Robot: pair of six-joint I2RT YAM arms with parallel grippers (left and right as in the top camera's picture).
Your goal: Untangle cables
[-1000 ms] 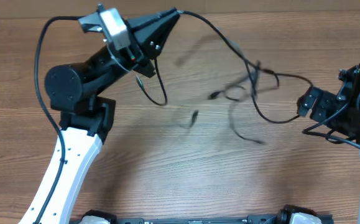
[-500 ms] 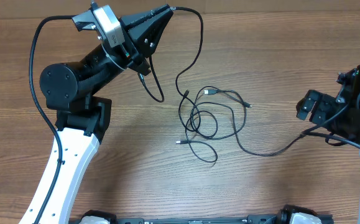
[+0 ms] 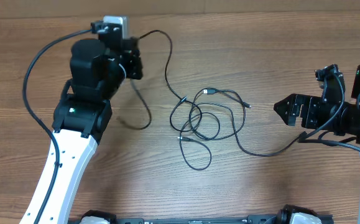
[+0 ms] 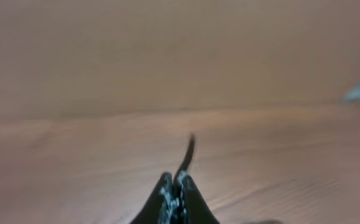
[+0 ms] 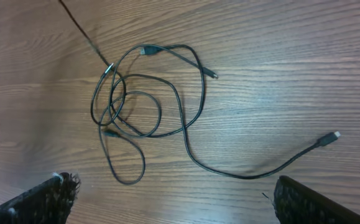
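Overhead view: the cables (image 3: 207,118) lie as a loose black tangle on the wooden desk (image 3: 260,186), roughly midway between the 2 arms, with several loops crossing one another and small plug ends poking out at the top and right of the bundle. 1 strand climbs out of the tangle's upper left side, arcs over and runs to the left gripper (image 3: 132,59), which is raised near the far left part of the desk. Another strand drops from that gripper and curls in the air just left of the tangle. A long tail leaves the lower right of the tangle and sweeps toward the right arm (image 3: 341,115), ending close beneath it. Left wrist view, though blurred, shows the left gripper clenched, its fingers (image 4: 167,190) pressed together with a thin black cable (image 4: 188,149) sticking out between the tips. Right wrist view looks down on the whole tangle: the right gripper (image 5: 173,182) is spread wide and holds nothing, hovering above the desk with the long tail's light-tipped plug (image 5: 332,135) lying apart from its fingers.
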